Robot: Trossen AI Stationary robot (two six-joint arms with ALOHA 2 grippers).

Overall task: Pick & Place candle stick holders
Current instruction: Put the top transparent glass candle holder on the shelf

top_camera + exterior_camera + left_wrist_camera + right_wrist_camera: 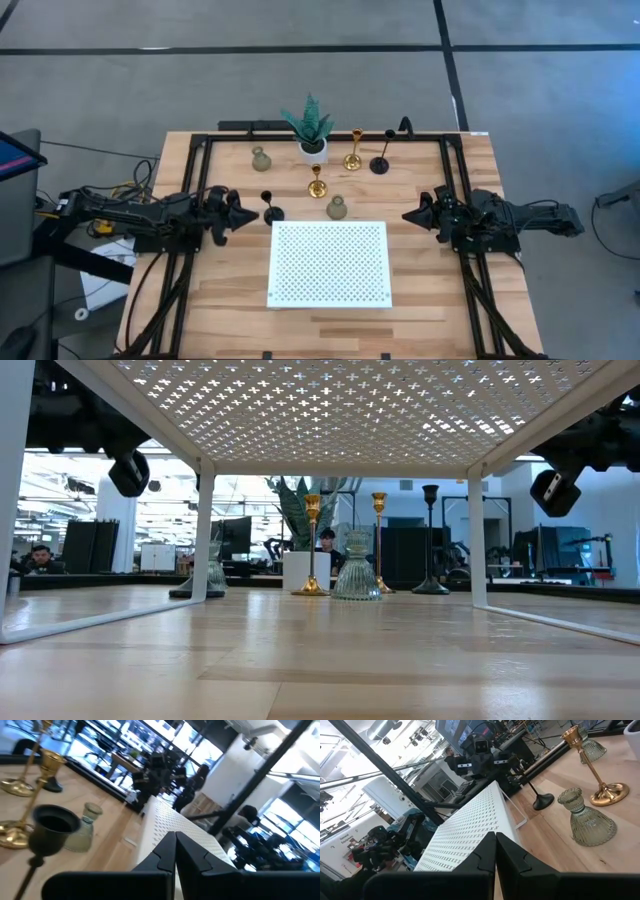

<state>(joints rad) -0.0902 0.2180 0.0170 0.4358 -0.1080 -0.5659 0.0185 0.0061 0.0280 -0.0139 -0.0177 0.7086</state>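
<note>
Six candle stick holders stand upright on their bases on the wooden table. Two are gold point(353, 150) point(317, 182), two are black point(381, 160) point(271, 208), and two are grey-green point(260, 158) point(337, 208). My left gripper point(252, 213) is shut and empty, just left of the near black holder, whose cup point(52, 824) shows beside its fingers. My right gripper point(408, 214) is shut and empty, right of the near grey-green holder point(587, 820). Both grippers hover above the table in the low view, the left point(130, 472) and the right point(555, 490).
A white perforated rack on legs point(330, 263) stands at the table's near middle, between the two arms. A green spiky plant in a white pot point(312, 130) stands at the far middle among the holders. People show in the room beyond the table.
</note>
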